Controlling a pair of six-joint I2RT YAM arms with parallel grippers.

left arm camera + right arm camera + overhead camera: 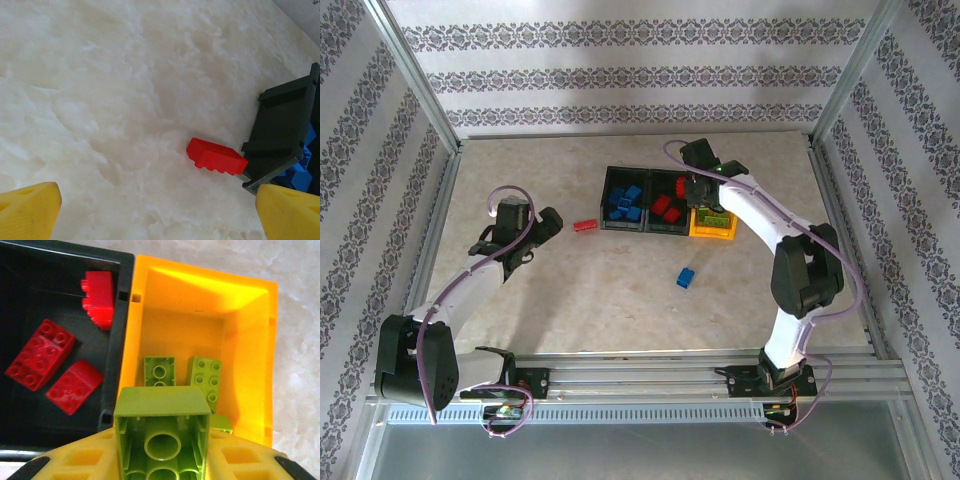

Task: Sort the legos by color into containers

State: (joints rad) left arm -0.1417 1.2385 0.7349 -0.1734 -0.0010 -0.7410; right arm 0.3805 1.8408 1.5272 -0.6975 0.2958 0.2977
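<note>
While your right gripper (162, 467) is clamped on a green brick (160, 410) at the bottom centre of the right wrist view, the yellow bin (200, 325) lies open just beyond it, with other green bricks (206, 377) already on its floor. The step in hand looks like the drop. To do it cleanly, keep the brick over the middle of the yellow bin, away from the black wall it shares with the middle bin (30, 305) at left, where the red ones lie. Lowering a little before you part the jaws seems wise, so the brick does not bounce off those beneath it and hop the rim. Then lift straight up.

Your left gripper (160, 215) hangs over the table (100, 100) with its fingers wide apart and nothing between them. A red brick (216, 156) lies right of centre in its view, just beside the corner of the left bin (280, 125). That closeness could crowd a finger, so approach from the open side. One blue brick (686, 277) sits alone near the centre of the top view.
</note>
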